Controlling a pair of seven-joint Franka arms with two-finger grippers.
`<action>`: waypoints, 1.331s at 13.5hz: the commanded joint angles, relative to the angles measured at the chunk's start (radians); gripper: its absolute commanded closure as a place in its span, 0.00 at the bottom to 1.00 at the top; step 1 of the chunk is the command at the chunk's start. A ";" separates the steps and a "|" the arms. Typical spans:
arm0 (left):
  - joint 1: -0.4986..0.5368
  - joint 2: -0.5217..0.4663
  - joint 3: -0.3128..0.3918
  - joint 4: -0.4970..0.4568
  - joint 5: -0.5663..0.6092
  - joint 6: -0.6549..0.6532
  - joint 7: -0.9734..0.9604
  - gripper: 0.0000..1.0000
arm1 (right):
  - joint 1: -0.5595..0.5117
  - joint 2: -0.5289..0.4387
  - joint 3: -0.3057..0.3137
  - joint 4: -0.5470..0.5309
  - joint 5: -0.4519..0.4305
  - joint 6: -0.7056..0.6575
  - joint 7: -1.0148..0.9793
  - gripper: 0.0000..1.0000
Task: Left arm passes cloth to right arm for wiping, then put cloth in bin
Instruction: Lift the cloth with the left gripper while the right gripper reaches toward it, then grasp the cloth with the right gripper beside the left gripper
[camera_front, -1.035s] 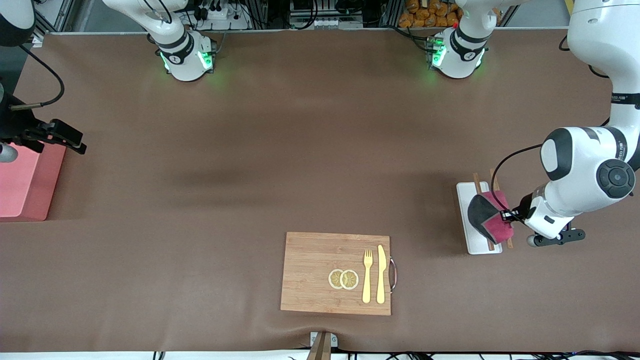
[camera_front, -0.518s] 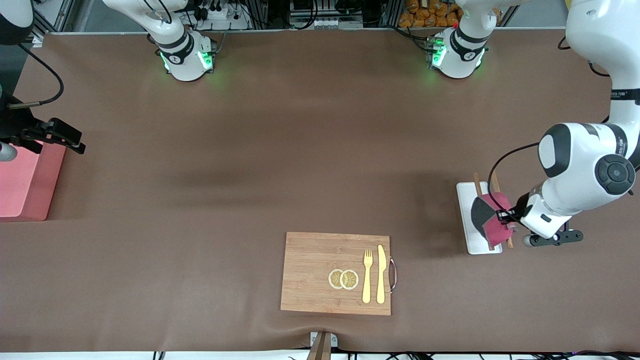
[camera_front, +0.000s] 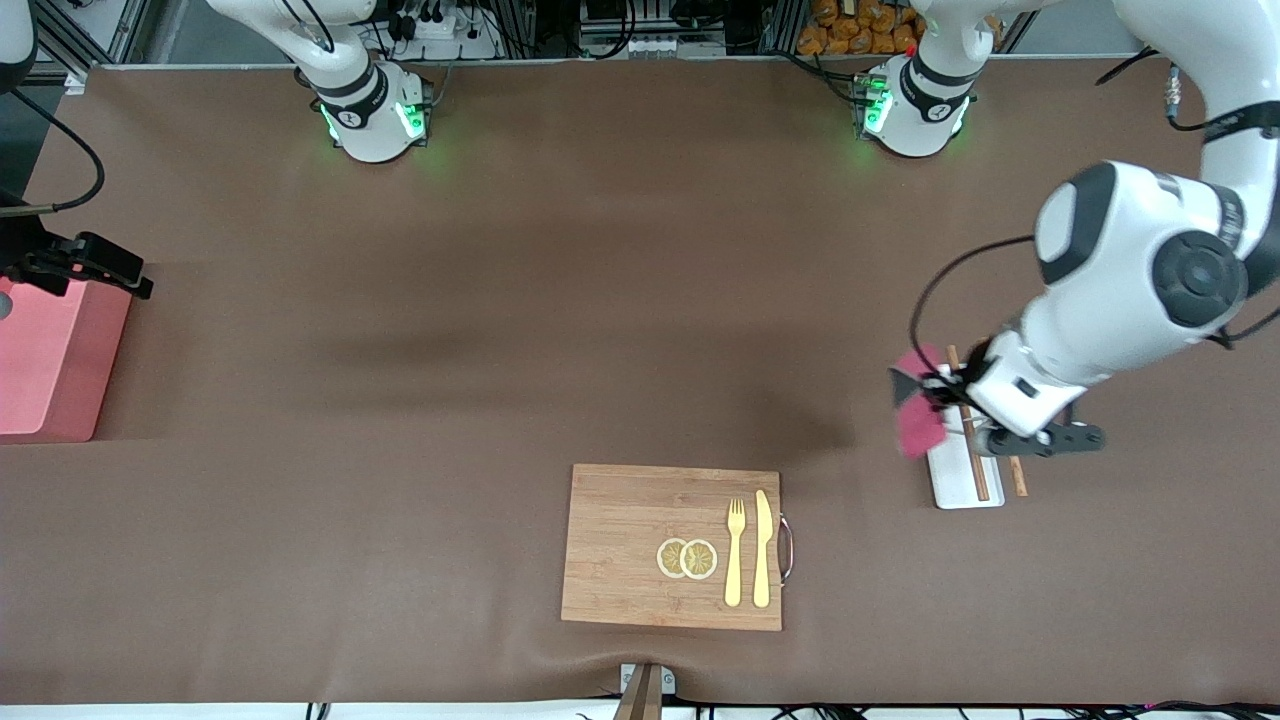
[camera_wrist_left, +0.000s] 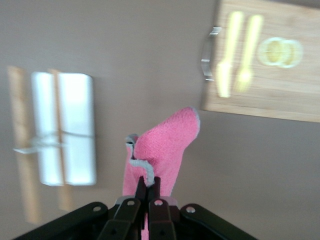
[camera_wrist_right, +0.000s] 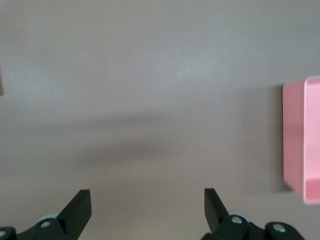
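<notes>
**Left gripper holds the cloth in the air over the tray's edge**

The left arm (camera_front: 1130, 270) reaches in from its end of the table, and the left gripper (camera_front: 935, 392) has its 2 fingers (camera_wrist_left: 150, 192) pinched tight on the cloth (camera_front: 917, 412). The cloth is off the table and hangs from the fingertips, mostly pink (a darker patch shows at its top in the front view), over the edge of the white tray (camera_front: 958, 478) that faces the table's middle. In the left wrist view the cloth (camera_wrist_left: 160, 152) droops away from the closed fingers as a soft pink fold with a pale hem.

The tray lies on the brown table (camera_front: 560, 330) with 1 brown chopstick on it and another beside it, partly covered by the gripper. The wooden cutting board (camera_front: 640, 545) sits nearer the front camera, toward the table's middle, carrying 2 lemon slices (camera_front: 687, 558), a yellow fork (camera_front: 735, 552) and a yellow knife (camera_front: 762, 548).

The right arm waits at its own end of the table. The right gripper (camera_wrist_right: 147, 207) hangs with its fingers spread wide and nothing between them, over bare table just beside the bin (camera_front: 45, 365). The bin is a pink open box at that end, well apart from the cloth.
</notes>
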 joint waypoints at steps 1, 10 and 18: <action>-0.070 0.047 -0.093 0.081 -0.011 -0.021 -0.256 1.00 | 0.010 0.008 0.016 0.014 0.018 -0.069 0.196 0.00; -0.431 0.198 -0.092 0.265 -0.012 0.313 -0.909 1.00 | 0.158 0.115 0.018 0.008 0.187 -0.161 0.788 0.00; -0.577 0.343 -0.087 0.290 -0.012 0.711 -1.155 1.00 | 0.169 0.303 0.016 0.007 0.661 -0.155 1.229 0.00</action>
